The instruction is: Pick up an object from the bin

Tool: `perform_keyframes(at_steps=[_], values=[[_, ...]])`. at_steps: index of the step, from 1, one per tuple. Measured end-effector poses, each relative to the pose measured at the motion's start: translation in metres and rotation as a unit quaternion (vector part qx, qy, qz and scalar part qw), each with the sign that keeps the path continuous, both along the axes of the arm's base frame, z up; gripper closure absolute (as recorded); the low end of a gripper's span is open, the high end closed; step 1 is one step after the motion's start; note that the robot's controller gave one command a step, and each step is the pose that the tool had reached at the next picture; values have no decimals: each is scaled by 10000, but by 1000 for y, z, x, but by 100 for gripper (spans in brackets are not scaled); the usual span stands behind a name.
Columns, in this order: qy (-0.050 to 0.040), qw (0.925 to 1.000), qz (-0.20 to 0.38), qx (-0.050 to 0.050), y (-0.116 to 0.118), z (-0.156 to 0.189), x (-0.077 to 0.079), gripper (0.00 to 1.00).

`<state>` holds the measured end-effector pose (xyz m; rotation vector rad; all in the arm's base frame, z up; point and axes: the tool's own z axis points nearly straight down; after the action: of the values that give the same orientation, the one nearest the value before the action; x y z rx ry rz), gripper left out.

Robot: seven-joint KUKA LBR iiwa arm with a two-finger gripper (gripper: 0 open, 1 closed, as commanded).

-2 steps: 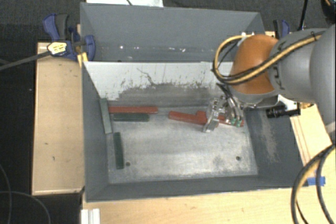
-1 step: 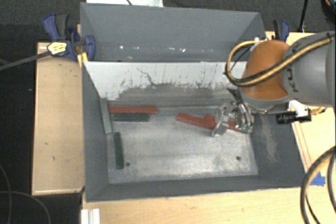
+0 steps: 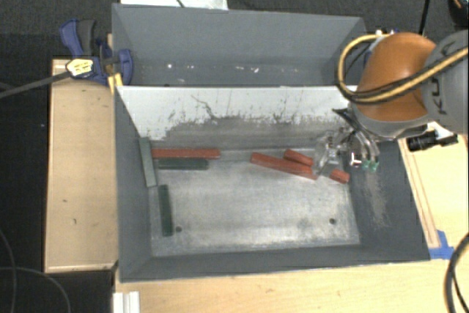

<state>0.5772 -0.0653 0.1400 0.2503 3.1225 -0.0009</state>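
Note:
My gripper [image 3: 327, 157] hangs at the bin's far right, just above the floor, its fingers right at the right end of a pile of red sticks. A long red stick [image 3: 281, 164] lies slanted to its left, a short red piece [image 3: 298, 155] rests on top of it, and another small red piece [image 3: 339, 176] lies just below the fingers. I cannot see whether any stick sits between the fingers.
At the far left lie a red stick [image 3: 185, 154] with a dark green stick [image 3: 182, 165] beside it. A grey stick [image 3: 149, 166] and a dark green stick [image 3: 166, 210] lie along the left wall.

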Motion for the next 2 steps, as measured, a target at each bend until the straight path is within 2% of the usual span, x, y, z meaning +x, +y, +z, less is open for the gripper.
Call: perform_keyframes(at_steps=[1,2], values=[[27,10000,-4,7,1,-3,-1,0],[59,9999,143,7,-12,-73,11,0]])
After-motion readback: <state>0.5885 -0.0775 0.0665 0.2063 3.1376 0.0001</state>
